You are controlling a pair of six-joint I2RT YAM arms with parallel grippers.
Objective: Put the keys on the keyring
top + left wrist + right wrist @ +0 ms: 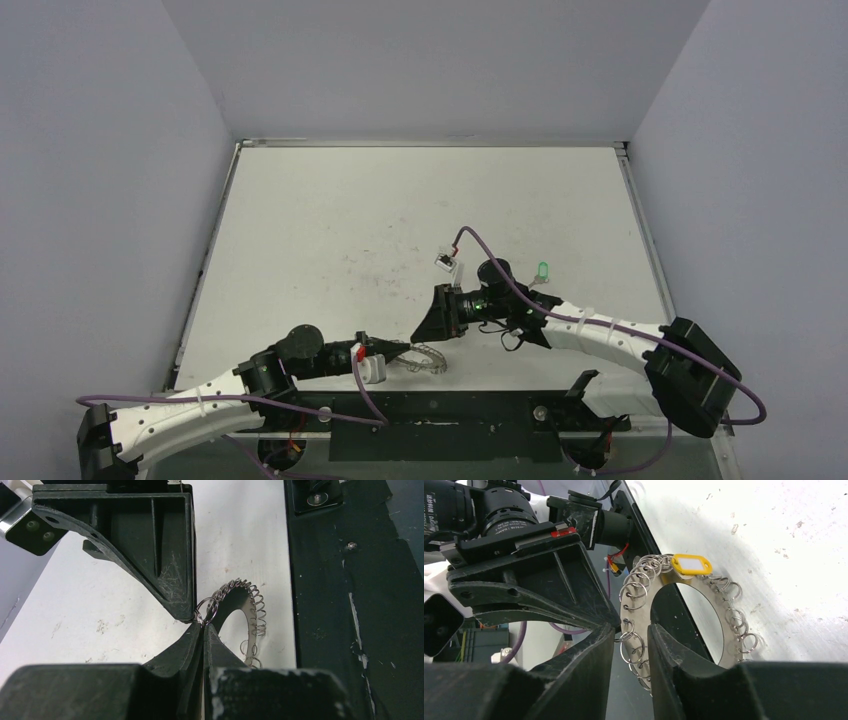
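One keyring [724,635], one yellow key [692,564], maybe green key [543,270].

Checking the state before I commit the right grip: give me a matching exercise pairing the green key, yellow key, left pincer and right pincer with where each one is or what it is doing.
Column one:
1. green key
2. yellow key
3. left pincer
4. right pincer

Column two:
A. shut on one wire loop of the keyring
B. alone on the table, apart from the ring
C. fingers either side of the keyring's rim, a gap between them
D. at the keyring's rim, among the loops

Pairs: 1-B, 2-D, 3-A, 4-C
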